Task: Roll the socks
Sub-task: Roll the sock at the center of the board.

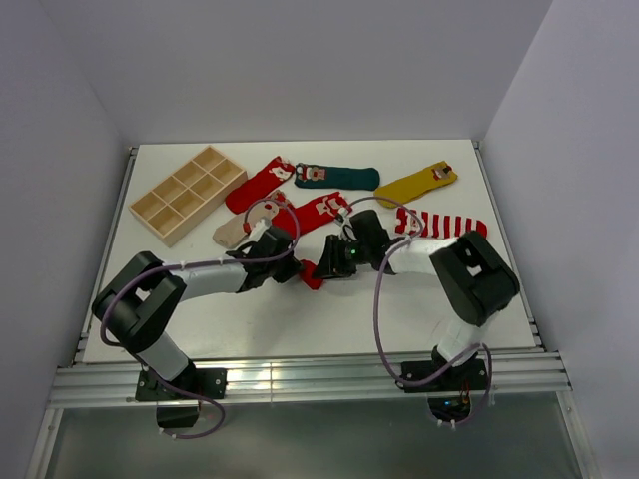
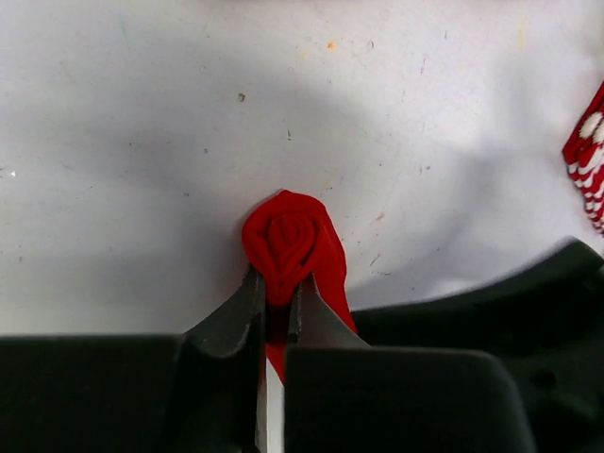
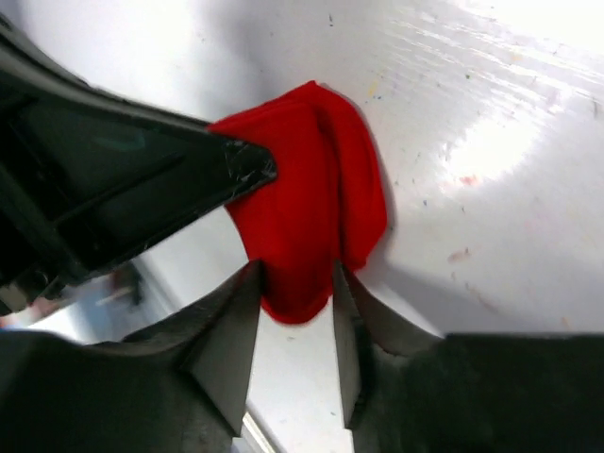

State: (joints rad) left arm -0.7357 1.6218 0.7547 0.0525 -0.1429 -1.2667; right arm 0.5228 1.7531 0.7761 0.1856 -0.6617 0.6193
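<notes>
Roll: red rolled sock (image 1: 312, 273) lies near the middle of the table (image 1: 200, 329). The left wrist view shows its spiral end, with a loose tail running toward 6 o'clock.
Long axis: in the right wrist view it runs from 12 to 6 o'clock.
Left gripper (image 2: 276, 283): at 9 o'clock of the roll in the top view. Fingers are nearly together, clamped on the tail just under the spiral.
Right gripper (image 3: 296, 274): at 2 o'clock of the roll. Fingers are partly apart and opening, letting go of the roll.
Nearer arm: the left, as only it holds the roll.
Flat socks: six, all toward 12 o'clock.
- far red sock (image 1: 260, 185)
- near red sock (image 1: 318, 212)
- dark green sock (image 1: 336, 178)
- mustard sock (image 1: 416, 185)
- striped sock (image 1: 444, 223)
- beige sock (image 1: 235, 232)

Tray: one wooden tray (image 1: 207, 212) with eight compartments, at 10 o'clock.
</notes>
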